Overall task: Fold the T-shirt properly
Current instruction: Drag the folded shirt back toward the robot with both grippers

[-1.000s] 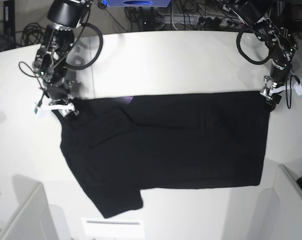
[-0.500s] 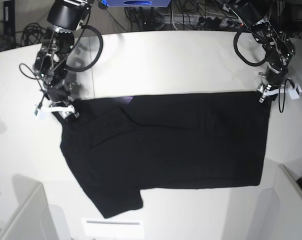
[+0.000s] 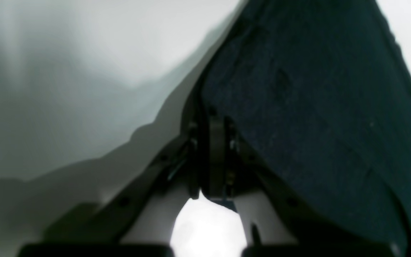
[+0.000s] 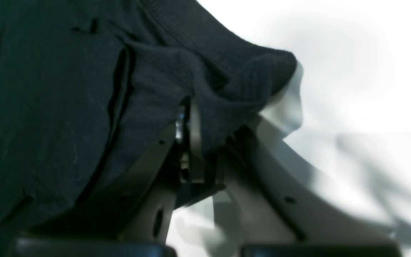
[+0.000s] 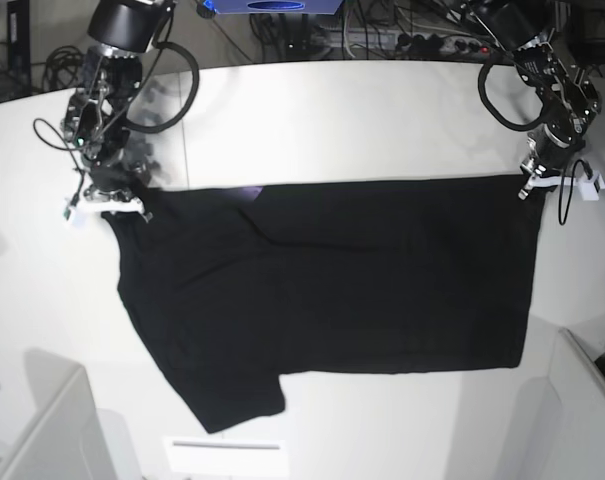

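The black T-shirt [image 5: 332, 280] lies spread flat on the white table [image 5: 362, 120], one sleeve pointing toward the front left. A sliver of purple print [image 5: 252, 192] peeks out at its far edge. My left gripper [image 5: 533, 187] is at the shirt's far right corner. In the left wrist view its jaws [image 3: 214, 142] are pressed together on the edge of the dark cloth [image 3: 316, 89]. My right gripper [image 5: 117, 204] is at the far left corner, shut on a bunched fold of the cloth [image 4: 48, 89], as the right wrist view [image 4: 194, 142] shows.
Cables and a blue device [image 5: 272, 5] lie beyond the table's far edge. A white strip of paper [image 5: 225, 450] lies at the front edge. Pale partition panels stand at the front left [image 5: 42, 430] and front right [image 5: 582, 400].
Both grippers have shut on the shirt's far corners. Each has moved slightly away, and the far edge now lies straighter and tauter.
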Robot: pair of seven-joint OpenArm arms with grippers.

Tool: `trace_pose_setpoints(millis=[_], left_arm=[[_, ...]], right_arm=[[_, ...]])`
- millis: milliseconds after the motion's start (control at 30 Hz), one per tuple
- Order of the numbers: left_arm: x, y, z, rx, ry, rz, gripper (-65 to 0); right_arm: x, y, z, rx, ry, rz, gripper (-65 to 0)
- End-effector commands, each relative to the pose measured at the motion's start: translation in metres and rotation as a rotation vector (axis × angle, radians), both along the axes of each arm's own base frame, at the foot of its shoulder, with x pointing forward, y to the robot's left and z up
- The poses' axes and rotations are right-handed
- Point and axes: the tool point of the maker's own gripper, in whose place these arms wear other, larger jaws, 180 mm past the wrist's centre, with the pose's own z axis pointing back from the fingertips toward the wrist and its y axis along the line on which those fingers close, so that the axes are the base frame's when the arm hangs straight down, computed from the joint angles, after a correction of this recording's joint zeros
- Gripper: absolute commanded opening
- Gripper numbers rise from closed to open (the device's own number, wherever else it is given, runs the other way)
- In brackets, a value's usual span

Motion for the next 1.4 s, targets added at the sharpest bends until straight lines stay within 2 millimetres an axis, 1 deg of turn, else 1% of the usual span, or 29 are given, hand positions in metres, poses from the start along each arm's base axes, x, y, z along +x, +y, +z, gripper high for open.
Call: trace_pose_setpoints(millis=[0,33,200,367,567,767,900,967,1000,1067,1267,1367], left_arm=[[-0.001,0.007,0.009,0.032,-0.015,-0.004,-65.0],[-0.001,0.007,0.012,0.040,-0.018,-0.008,-65.0],[-0.019,0.007,0.021,0.093,-0.004,-0.033,-65.0],[-0.040,0.007,0.026,0.135,0.026,-0.055,-65.0],[-0.066,0.008,0.019,0.145,0.078,-0.059,-65.0],[-0.093,0.005,0.007,0.140,0.147,-0.071,-65.0],[-0.103,0.008,0.005,0.143,0.166,-0.065,-65.0],[-0.109,0.008,0.004,0.145,0.180,-0.064,-65.0],[-0.109,0.008,0.006,0.150,0.176,-0.066,-65.0],[-0.115,0.008,0.008,0.161,0.187,-0.075,-65.0],[-0.122,0.001,0.021,0.194,0.182,-0.099,-65.0],[-0.125,-0.001,0.021,0.193,0.189,-0.102,-65.0]], right_arm=[[0.001,-0.009,0.011,-0.034,-0.022,-0.009,-65.0],[-0.003,-0.010,0.013,-0.043,-0.024,-0.008,-65.0],[-0.022,-0.014,0.026,-0.087,-0.039,0.000,-65.0],[-0.046,-0.016,0.032,-0.121,-0.027,0.011,-65.0],[-0.072,-0.017,0.032,-0.143,0.007,0.021,-65.0],[-0.092,-0.017,0.036,-0.165,0.026,0.032,-65.0],[-0.108,-0.016,0.040,-0.179,0.041,0.041,-65.0],[-0.116,-0.016,0.038,-0.181,0.058,0.043,-65.0],[-0.120,-0.016,0.037,-0.180,0.067,0.044,-65.0],[-0.125,-0.016,0.034,-0.180,0.079,0.045,-65.0],[-0.137,-0.015,0.030,-0.178,0.107,0.047,-65.0],[-0.140,-0.015,0.028,-0.178,0.116,0.048,-65.0]])
